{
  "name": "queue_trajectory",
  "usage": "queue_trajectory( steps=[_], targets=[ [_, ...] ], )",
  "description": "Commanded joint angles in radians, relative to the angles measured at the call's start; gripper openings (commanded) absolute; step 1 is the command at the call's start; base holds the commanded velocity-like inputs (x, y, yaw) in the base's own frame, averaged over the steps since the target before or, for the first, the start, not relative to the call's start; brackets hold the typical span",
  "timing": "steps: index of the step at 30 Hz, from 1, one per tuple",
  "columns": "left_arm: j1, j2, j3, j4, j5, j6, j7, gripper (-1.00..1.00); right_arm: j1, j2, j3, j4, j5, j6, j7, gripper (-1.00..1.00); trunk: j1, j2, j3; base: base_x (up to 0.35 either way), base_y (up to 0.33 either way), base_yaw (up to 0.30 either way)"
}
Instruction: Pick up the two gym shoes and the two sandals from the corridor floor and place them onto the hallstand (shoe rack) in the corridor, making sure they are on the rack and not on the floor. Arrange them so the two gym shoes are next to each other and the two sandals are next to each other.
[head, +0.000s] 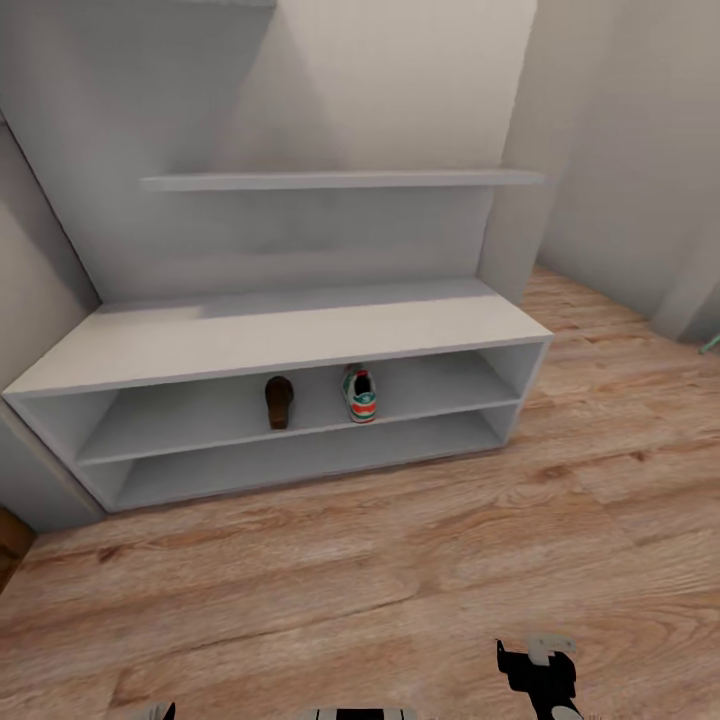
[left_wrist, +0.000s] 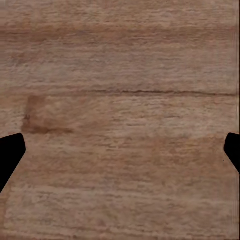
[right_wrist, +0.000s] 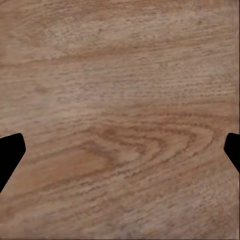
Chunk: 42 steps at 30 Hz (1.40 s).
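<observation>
One sandal and one gym shoe sit apart on the hallstand's upper open shelf; both pincers, left pincer and right pincer, hang spread and empty over the corridor floor. Leave room beside each, or you risk the pairs ending up split when the mates arrive.

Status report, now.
Both grippers open, empty, over floor. One sandal and one gym shoe on hallstand upper shelf, apart. Nothing blocking.
</observation>
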<state>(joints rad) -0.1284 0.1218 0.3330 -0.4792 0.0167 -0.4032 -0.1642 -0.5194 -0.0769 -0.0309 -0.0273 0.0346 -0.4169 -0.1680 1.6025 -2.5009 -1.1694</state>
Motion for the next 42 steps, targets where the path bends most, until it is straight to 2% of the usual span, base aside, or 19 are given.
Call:
queue_trajectory(
  steps=[1, 5, 10, 37, 42],
  targets=[
    [0.0, -0.001, 0.006, 0.001, 0.002, -0.002, -0.009, 1.0, 0.0, 0.0, -0.003, 0.001, 0.004, -0.003, -0.002, 1.0, 0.0, 0.0, -0.001, 0.0, 0.0, -0.277],
    [0.0, 0.0, 0.006, 0.001, 0.003, -0.001, -0.009, 1.0, 0.006, 0.0, -0.004, 0.001, 0.003, -0.005, -0.002, 1.0, -0.002, 0.001, 0.015, 0.0, 0.0, -0.277],
    [0.0, -0.001, 0.006, 0.001, 0.003, -0.002, -0.009, 1.0, 0.013, 0.0, -0.006, 0.001, 0.002, -0.043, -0.002, 1.0, -0.002, 0.001, 0.018, 0.0, 0.0, -0.277],
    [0.0, 0.001, 0.008, 0.001, 0.004, 0.0, -0.008, 1.0, 0.019, 0.001, -0.007, 0.001, 0.002, -0.053, -0.002, 1.0, -0.106, 0.19, 0.092, 0.0, 0.0, -0.277],
    [0.0, 0.0, 0.008, 0.001, 0.005, 0.001, 0.001, 1.0, 0.019, 0.002, -0.007, 0.001, 0.002, -0.053, -0.002, 1.0, -0.106, 0.19, 0.089, 0.0, 0.0, -0.277]
  ],
)
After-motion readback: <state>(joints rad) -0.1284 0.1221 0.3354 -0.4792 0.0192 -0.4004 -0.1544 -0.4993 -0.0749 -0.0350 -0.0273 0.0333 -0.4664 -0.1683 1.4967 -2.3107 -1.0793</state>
